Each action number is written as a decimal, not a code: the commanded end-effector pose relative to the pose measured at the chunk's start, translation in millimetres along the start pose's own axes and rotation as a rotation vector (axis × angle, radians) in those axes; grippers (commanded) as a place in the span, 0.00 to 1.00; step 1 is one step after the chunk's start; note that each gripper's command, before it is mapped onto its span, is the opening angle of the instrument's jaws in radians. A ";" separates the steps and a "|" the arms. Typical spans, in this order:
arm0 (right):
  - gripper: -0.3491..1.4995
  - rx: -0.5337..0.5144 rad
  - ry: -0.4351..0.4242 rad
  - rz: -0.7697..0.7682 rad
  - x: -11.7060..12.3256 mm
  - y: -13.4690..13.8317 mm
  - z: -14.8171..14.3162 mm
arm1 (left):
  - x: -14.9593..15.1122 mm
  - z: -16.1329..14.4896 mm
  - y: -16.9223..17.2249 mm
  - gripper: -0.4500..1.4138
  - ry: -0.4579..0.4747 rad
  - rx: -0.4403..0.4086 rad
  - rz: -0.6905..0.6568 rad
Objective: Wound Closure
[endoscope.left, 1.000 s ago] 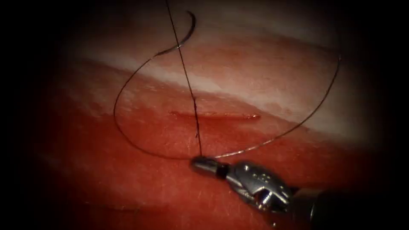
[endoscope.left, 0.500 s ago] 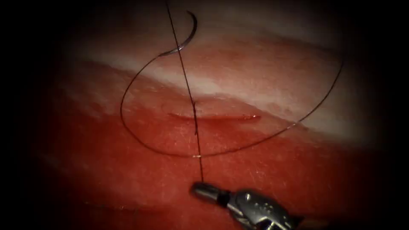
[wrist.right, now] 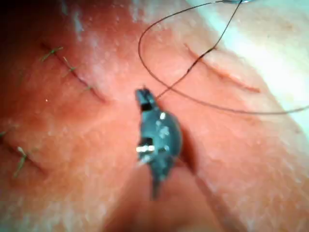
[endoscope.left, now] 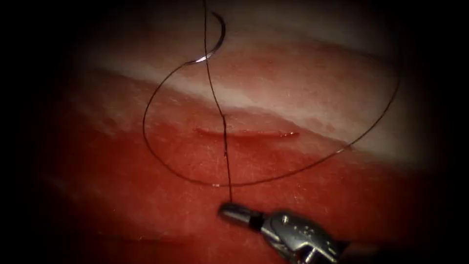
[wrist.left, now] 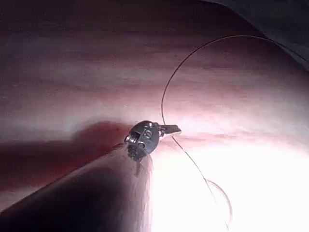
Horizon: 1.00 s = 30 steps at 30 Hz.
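Below cut (endoscope.left: 244, 132): right tool (endoscope.left: 233, 213) clamped on thread (endoscope.left: 227, 171), pulling it through; needle (endoscope.left: 215, 41) loose on tissue (endoscope.left: 317, 98).

1. The tissue (endoscope.left: 303, 88) is red below and pale above, and the cut (endoscope.left: 246, 132) is a thin line across its middle.
2. The right tool (endoscope.left: 233, 213) sits below the cut, with its jaws closed on the thread (endoscope.left: 227, 161).
3. From the jaws the thread runs straight up, goes across the cut, and keeps going up past the needle (endoscope.left: 215, 41).
4. The curved needle lies free on the pale tissue well above the cut. No tool holds it.
5. More thread leaves the needle's end and makes a big loop around the cut, passing below it just above the tool's tip.
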 end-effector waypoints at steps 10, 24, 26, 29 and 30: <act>0.00 0.007 -0.004 -0.002 -0.8 -0.3 0.9 | 0.1 0.3 -1.0 0.00 0.006 -0.007 0.007; 0.00 0.024 -0.060 0.008 -2.9 -2.3 -0.1 | -0.1 0.3 -2.1 0.00 0.008 -0.013 0.006; 0.00 0.024 -0.061 0.010 -2.7 -2.3 -0.1 | -0.1 0.2 -2.2 0.00 0.008 -0.014 0.006; 0.00 0.025 -0.062 0.011 -2.5 -2.3 -0.2 | -0.1 0.1 -2.4 0.00 0.009 -0.016 0.005; 0.00 0.026 -0.061 0.011 -2.6 -2.4 -0.2 | -0.1 0.2 -2.4 0.00 0.009 -0.016 0.005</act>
